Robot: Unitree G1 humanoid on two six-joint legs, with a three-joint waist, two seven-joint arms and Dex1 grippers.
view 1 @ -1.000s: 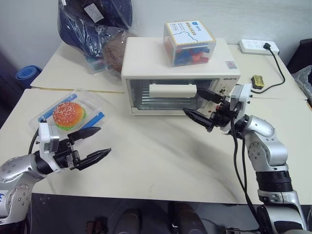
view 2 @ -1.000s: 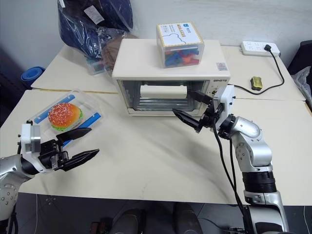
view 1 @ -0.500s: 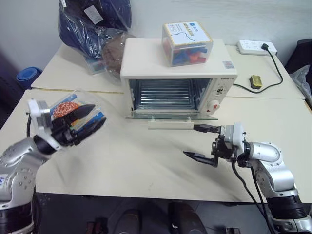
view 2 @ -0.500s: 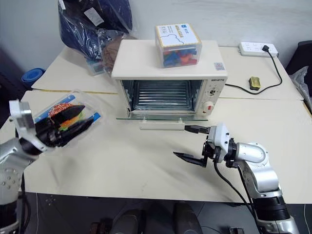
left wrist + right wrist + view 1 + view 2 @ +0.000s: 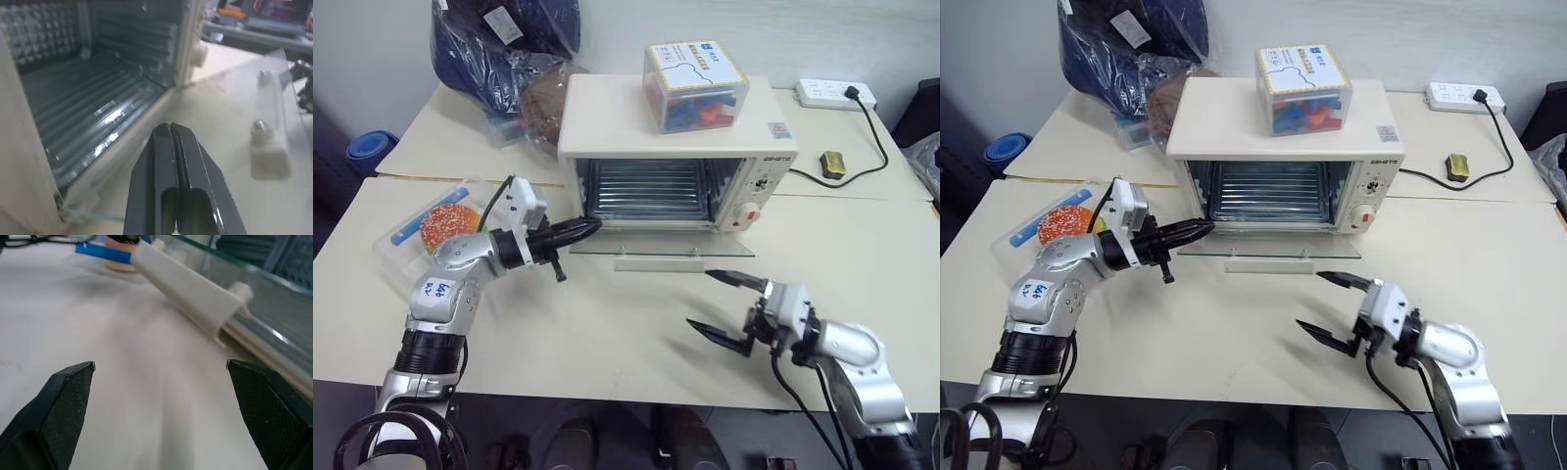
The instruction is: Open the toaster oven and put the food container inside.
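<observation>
Left gripper has its two black fingers pressed together on nothing, tips just beside the left front corner of the toaster oven, at the left end of the dropped door. Left wrist view confirms it: fingers flat against each other, nothing between them, with the ribbed oven floor beyond. Right gripper is spread wide and empty, low over the tabletop, just short of the door.

Done: oven is open. Glass door slants down toward the front edge of the tabletop, white bar handle along its front edge, and the cavity looks empty.

Left: food container sits on the tabletop near the left edge, the toy burger in it, partly hidden behind the left arm. Neither gripper holds it. It is well apart from the oven mouth. Judged about halfway: picking up the container and sliding it inside are both still to do. Taller clear box of colourful pieces sits on the oven top, not part of the job.
</observation>
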